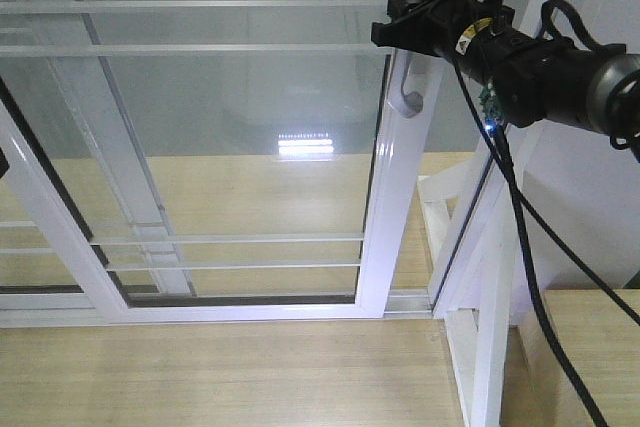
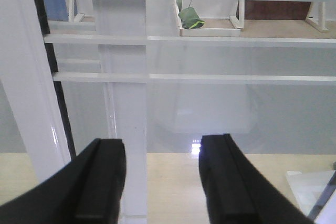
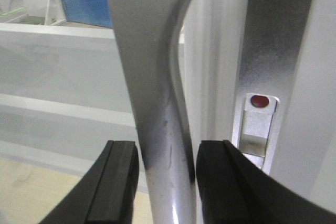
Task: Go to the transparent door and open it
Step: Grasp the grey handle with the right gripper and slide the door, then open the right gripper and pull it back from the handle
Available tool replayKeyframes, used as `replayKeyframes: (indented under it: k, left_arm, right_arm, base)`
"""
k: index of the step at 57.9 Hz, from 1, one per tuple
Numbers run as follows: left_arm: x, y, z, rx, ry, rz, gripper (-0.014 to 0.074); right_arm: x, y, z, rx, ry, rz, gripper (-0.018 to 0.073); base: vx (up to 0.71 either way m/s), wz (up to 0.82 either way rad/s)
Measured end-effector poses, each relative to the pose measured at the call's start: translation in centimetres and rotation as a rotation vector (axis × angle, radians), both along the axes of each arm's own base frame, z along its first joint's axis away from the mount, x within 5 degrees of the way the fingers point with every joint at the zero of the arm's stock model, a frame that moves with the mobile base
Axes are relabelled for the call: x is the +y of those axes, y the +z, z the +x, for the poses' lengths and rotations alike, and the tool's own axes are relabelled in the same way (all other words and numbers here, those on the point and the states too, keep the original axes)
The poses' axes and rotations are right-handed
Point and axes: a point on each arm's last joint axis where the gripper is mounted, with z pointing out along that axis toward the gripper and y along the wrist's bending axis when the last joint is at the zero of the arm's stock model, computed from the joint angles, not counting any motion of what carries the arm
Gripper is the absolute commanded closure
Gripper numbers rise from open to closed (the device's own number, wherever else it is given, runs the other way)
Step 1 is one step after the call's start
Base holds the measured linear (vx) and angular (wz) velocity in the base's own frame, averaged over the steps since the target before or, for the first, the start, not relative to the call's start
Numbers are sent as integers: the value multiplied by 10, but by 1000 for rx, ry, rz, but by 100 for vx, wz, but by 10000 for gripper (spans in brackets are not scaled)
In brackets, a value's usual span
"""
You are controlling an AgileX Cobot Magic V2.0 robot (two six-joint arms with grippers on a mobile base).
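The transparent door is a white-framed glass panel with thin white horizontal bars, filling the front view. Its pale curved handle sits on the right stile. My right gripper reaches in from the upper right at the top of the handle. In the right wrist view my gripper has the handle between its black fingers, which press close on both sides. My left gripper is open and empty, facing the glass and a white stile; it is out of the front view.
A slanted white frame post runs down the left. A white frame structure stands to the right of the door. A black cable hangs from my right arm. A latch plate with a red dot sits beside the handle.
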Motion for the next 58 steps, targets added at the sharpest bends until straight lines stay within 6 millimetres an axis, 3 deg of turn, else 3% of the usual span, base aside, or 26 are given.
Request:
replayKeyframes:
  k: [11,20,31,36,43,58]
  left_arm:
    - [0,-1,0,7,0,0,145]
    - [0,-2,0,20,1,0,145]
    - [0,-2,-1,27,1,1,145]
    - [-2,-3,0,29,-11,2,145]
    - [-15,-6,2,45,-91,40,145]
    - [-60,-13,19,-48,-327,62,145]
  right_arm:
    - [7,4,-3,-5,28,-28,220]
    - [-1,15,-9,33,4,-65,220]
    - [-13,41,-32,129,-32,-123,223]
    - [-20,51,-54,132,-31,-152,223]
    - [-35,58,-104,127,-29,-165,223]
    - [-67,63,-210,73,-40,-154,221]
  base:
    - [0,0]
    - [0,0]
    - [0,0]
    - [0,0]
    - [0,0]
    - [0,0]
